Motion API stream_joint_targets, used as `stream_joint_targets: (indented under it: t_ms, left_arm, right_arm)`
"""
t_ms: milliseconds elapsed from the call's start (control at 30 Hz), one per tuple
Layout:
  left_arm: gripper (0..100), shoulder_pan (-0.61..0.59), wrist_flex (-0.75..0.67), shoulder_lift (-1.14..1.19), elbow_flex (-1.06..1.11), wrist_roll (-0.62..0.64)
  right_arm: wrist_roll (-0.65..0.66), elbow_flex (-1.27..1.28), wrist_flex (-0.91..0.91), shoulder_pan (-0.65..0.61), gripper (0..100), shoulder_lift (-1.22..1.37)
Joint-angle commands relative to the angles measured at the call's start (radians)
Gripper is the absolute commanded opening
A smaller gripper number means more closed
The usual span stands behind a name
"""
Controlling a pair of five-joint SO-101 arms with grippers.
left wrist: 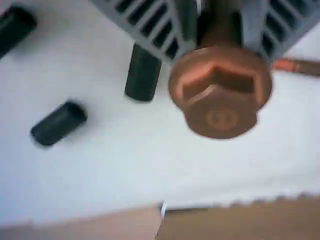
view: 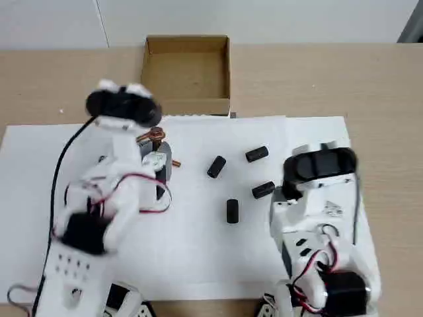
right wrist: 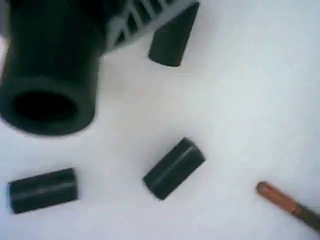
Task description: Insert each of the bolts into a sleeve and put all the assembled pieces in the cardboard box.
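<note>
A: Left gripper (left wrist: 217,22) status?
B: It's clamping a copper bolt (left wrist: 220,92) by the shank, head pointing at the camera (flanged hex). It's hanging over the paper (view: 198,251), near the box (view: 188,72).
A: Right gripper (right wrist: 60,35)?
B: It's squeezing a sleeve (right wrist: 47,95), bore facing out. Loose sleeves (view: 216,166) are lying on the paper between the arms; a second bolt (right wrist: 282,200) is lying there too.
A: Box?
B: It's sitting at the paper's far edge, open side up.
</note>
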Motion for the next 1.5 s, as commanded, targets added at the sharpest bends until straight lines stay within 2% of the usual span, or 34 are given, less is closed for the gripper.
stream_joint_targets:
  t_ms: [0,133,300,500,667,933,1200,1367,1467]
  left_arm:
    - [0,0.006,-0.144,-0.16,0.11,0.044]
    - [0,0.008,-0.187,-0.259,0.188,0.084]
    - [0,0.011,-0.187,-0.331,0.22,0.229]
    - [1,0.149,-0.187,-0.405,0.243,0.388]
    - [1,0.245,-0.193,-0.451,0.249,0.47]
    - [1,0.245,-0.195,-0.457,0.249,0.476]
    - [1,0.244,-0.196,-0.457,0.28,0.473]
    - [1,0.236,-0.276,-0.457,0.317,0.456]
    - [1,0.192,-0.354,-0.457,0.36,0.427]
  right_arm:
    - [-0.011,0.084,-0.077,-0.12,0.3,-0.054]
    - [-0.011,0.204,-0.174,-0.228,0.3,-0.09]
    - [-0.006,0.304,-0.306,-0.329,0.3,-0.104]
    - [-0.005,0.391,-0.435,-0.423,0.3,-0.104]
    - [0.017,0.411,-0.475,-0.478,0.3,-0.104]
    - [0.137,0.404,-0.483,-0.496,0.3,-0.104]
    - [0.153,0.371,-0.512,-0.496,0.3,-0.104]
    - [0.153,0.351,-0.509,-0.496,0.3,-0.104]
    - [0.155,0.348,-0.509,-0.496,0.3,-0.104]
